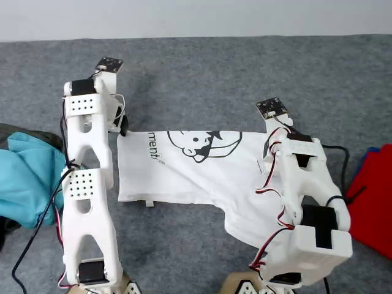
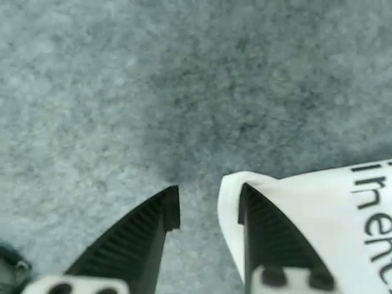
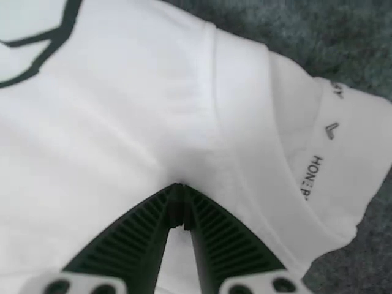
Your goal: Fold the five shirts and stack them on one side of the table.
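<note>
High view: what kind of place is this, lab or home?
Probably a lab or workshop bench for robot trials: grey carpet-like table covering, the left arm and right arm mounted at the near edge, a white shirt spread between them, a teal garment and a red garment at the sides.

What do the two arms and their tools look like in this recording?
The left arm and right arm are white plastic shells with black motors; the left arm's panels are perforated. Red, white and black wires run along the right arm. The left tool and right tool have black, ribbed, tapered fingers.
</note>
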Robot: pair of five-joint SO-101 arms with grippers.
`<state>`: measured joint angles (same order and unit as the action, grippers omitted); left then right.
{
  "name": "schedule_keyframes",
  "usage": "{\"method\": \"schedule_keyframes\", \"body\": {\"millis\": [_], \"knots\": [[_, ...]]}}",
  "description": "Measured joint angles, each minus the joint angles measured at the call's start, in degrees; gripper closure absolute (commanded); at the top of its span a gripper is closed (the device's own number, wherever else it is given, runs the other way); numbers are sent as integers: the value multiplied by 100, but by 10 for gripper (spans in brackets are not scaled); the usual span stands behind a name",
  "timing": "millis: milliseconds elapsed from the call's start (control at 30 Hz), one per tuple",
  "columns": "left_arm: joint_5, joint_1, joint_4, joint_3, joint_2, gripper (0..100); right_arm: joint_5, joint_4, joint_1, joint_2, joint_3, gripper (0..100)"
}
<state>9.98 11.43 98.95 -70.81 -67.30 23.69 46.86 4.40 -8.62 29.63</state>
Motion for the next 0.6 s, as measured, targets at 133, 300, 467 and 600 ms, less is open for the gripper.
{"method": "schedule_keyframes", "body": {"millis": [133,300,467,600], "knots": [[0,220,0,-325,0,839,0,0,0,0,0,990],[0,308,0,-651,0,839,0,0,0,0,0,990],[0,264,0,-686,0,839,0,0,0,0,0,990],[0,9,0,-686,0,838,0,0,0,0,0,990]]}}
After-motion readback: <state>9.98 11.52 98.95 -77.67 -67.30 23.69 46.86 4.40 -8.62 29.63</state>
